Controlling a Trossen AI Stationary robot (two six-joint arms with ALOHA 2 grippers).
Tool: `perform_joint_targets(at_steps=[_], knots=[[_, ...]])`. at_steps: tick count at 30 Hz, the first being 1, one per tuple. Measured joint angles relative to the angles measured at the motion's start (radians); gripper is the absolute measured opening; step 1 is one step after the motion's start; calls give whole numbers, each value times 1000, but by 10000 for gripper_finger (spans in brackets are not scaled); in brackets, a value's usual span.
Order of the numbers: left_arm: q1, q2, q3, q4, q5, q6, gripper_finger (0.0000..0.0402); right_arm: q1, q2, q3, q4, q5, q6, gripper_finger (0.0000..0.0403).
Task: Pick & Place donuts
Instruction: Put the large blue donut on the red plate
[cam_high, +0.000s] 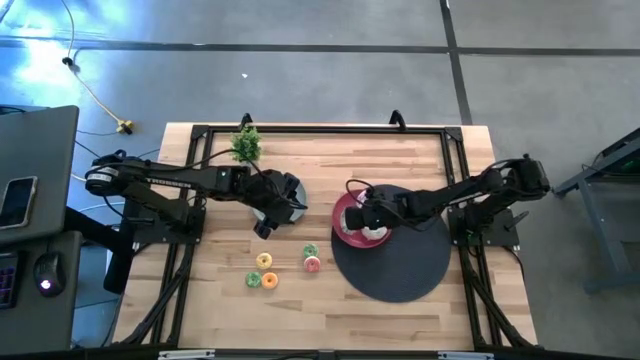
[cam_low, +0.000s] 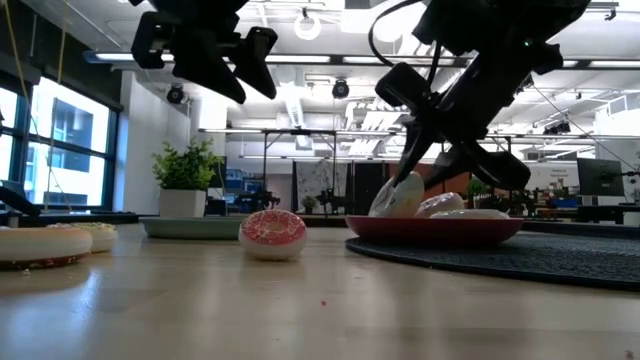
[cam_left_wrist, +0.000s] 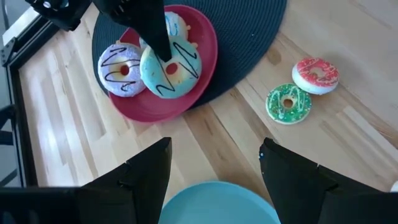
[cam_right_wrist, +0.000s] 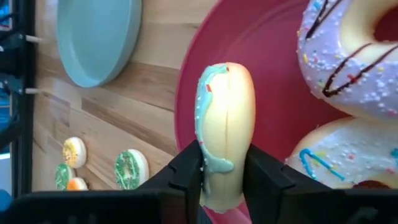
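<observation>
- The pink plate (cam_high: 341, 222) serves as the landmark; it sits on the desk (cam_high: 220, 310), on the far-left edge of a round dark mat (cam_high: 400, 270).
- The right end effector (cam_right_wrist: 222, 171) is over the pink plate, its fingers clamped on a donut with light blue-green icing (cam_right_wrist: 225, 134), which stands on edge at the plate.
- In the left wrist view that same donut (cam_left_wrist: 171, 70) leans tilted on the plate with the right arm's dark finger across it.
- Two more large donuts lie on the plate beside it: one with pale lilac icing and dark stripes (cam_left_wrist: 122, 67), and one with white icing (cam_right_wrist: 345, 158) partly hidden behind.
- Left of the plate on the bare desk lie five small donuts: a green one (cam_high: 310, 251) and a pink one (cam_high: 312, 264) closest to the plate, then a yellow one (cam_high: 263, 261), an orange one (cam_high: 270, 280) and another green one (cam_high: 252, 280) farther left.
- The left end effector (cam_left_wrist: 214, 165) hovers above a grey-green plate (cam_high: 290, 208), just left of the pink plate; its fingers stand apart and hold nothing.
- Farther back from the pink plate and to its left, a small potted plant (cam_high: 246, 142) stands at the desk's far edge.
</observation>
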Motion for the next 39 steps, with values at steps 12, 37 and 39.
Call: perform_joint_targets(at_steps=[12,37,39], knots=[[0,0,0,-2,1,-25,233,-5,0,0,-67,-19,-61,173],[0,1,0,-8,1,2,233,-21,10,258,-638,-54,-312,177],[0,1,0,-5,1,2,233,-22,33,251,-618,-75,-333,177]])
